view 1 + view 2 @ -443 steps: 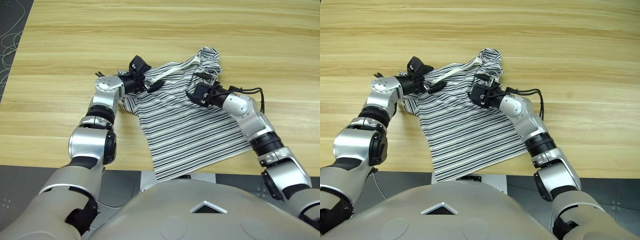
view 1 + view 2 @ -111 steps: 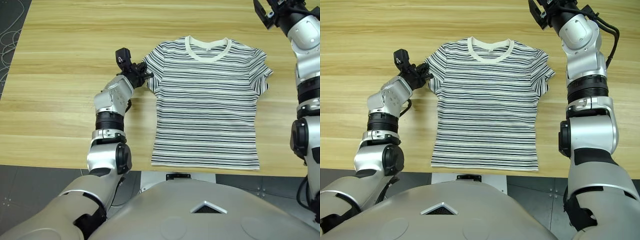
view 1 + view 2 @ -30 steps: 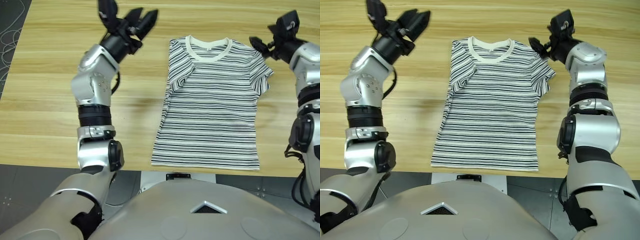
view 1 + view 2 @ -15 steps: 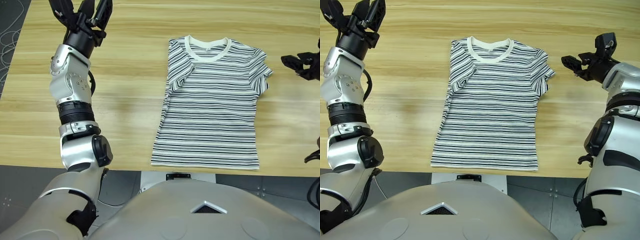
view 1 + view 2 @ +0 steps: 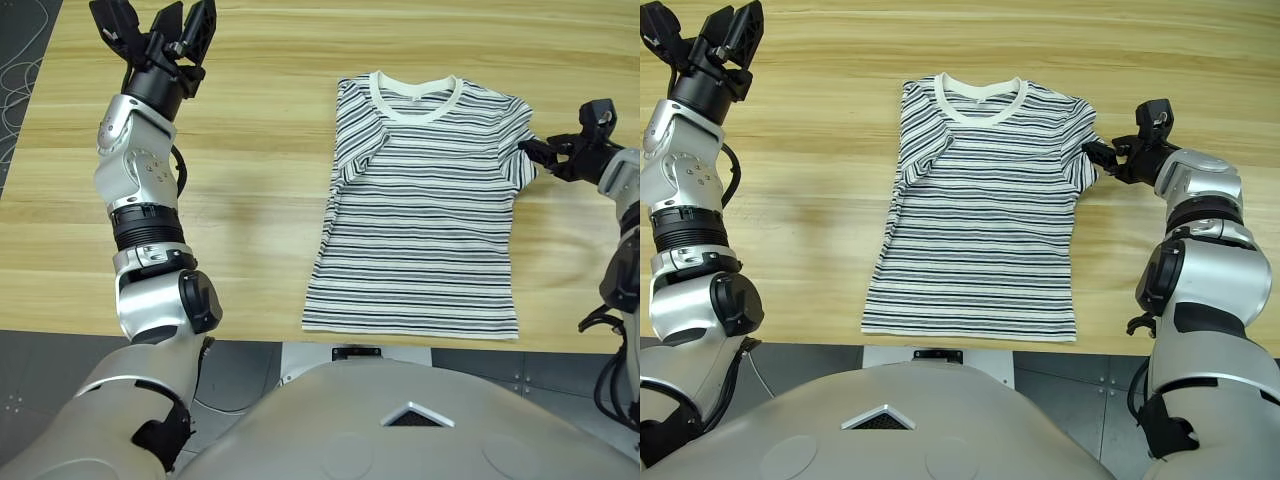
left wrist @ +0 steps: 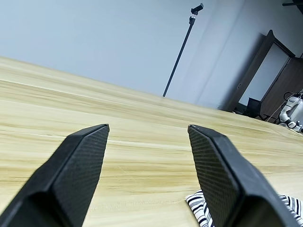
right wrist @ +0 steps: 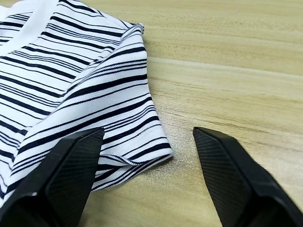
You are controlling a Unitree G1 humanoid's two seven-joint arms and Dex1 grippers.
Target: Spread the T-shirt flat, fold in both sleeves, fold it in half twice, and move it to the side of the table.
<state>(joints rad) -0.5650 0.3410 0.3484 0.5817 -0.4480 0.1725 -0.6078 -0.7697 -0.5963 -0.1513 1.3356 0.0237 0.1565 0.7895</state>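
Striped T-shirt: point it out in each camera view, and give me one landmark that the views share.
Left eye view: the black-and-white striped T-shirt lies centre-right, collar away from the robot.
Right eye view: the T-shirt lies near the centre.
Left wrist view: a corner of the T-shirt shows beside the open left gripper.
Right wrist view: its sleeve lies at the open right gripper.
Shared landmark: the light wooden table.

Left hand [image 5: 155, 25], right hand [image 5: 1108, 152]: open.
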